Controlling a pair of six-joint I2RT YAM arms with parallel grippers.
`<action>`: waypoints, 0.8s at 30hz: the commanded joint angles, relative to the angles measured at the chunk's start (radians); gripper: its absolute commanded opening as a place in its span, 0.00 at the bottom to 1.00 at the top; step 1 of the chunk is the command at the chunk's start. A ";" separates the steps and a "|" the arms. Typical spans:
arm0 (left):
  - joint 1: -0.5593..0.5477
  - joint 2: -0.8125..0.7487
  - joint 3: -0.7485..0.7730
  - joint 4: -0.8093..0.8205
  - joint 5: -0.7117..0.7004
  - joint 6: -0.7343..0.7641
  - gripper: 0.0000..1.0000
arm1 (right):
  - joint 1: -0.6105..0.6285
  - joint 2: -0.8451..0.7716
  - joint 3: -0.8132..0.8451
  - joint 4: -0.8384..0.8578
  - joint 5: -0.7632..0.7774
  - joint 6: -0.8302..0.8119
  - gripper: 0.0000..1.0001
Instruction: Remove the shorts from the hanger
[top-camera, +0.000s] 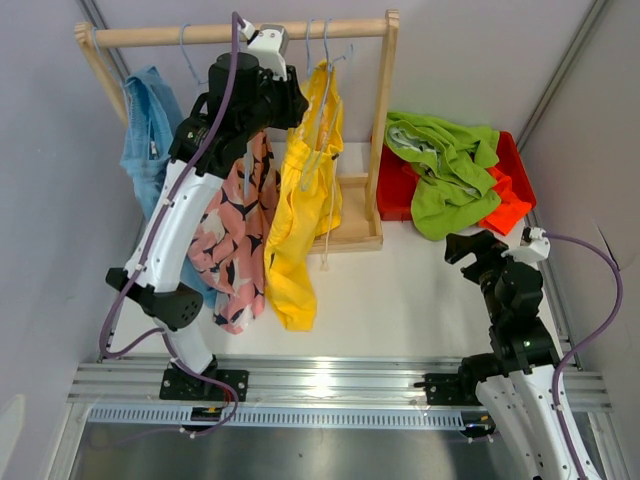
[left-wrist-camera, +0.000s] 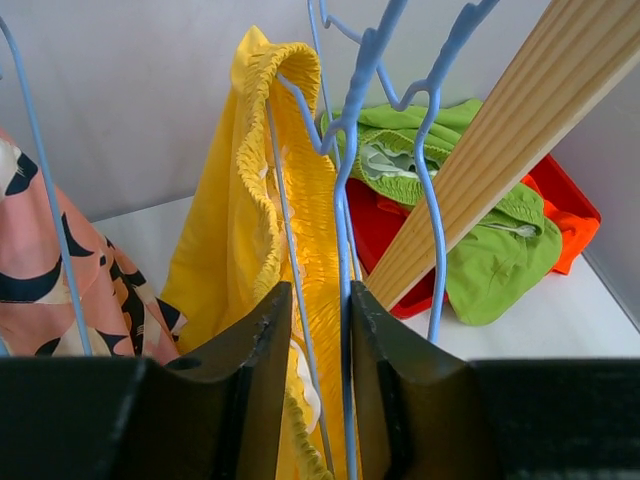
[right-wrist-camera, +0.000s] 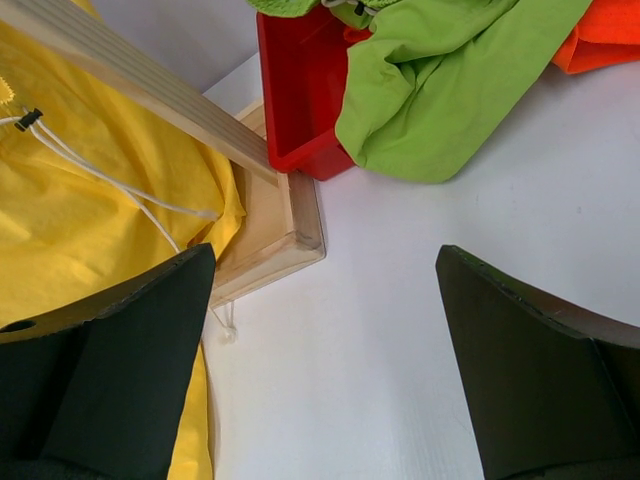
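Observation:
Yellow shorts hang on a blue wire hanger from the wooden rod. My left gripper is up at the yellow waistband, its jaws nearly together with the hanger wires between them. Pink shorts with a navy print hang beside it, and light blue shorts hang at the far left. Lime green shorts and orange shorts lie in the red bin. My right gripper is open and empty, well above the table near the bin.
The rack's wooden post and its base stand between the yellow shorts and the red bin. One empty blue hanger hangs by the post. Grey walls close in on the left and back.

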 joint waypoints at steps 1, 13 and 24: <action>0.009 0.008 0.015 0.032 0.017 -0.012 0.33 | 0.003 -0.016 -0.007 0.021 0.029 -0.017 0.99; 0.009 0.054 0.038 0.012 0.004 -0.006 0.00 | -0.011 -0.037 -0.016 0.005 0.034 -0.028 1.00; 0.009 -0.045 0.189 -0.032 -0.044 0.048 0.00 | -0.017 -0.031 -0.007 0.050 0.005 -0.035 0.99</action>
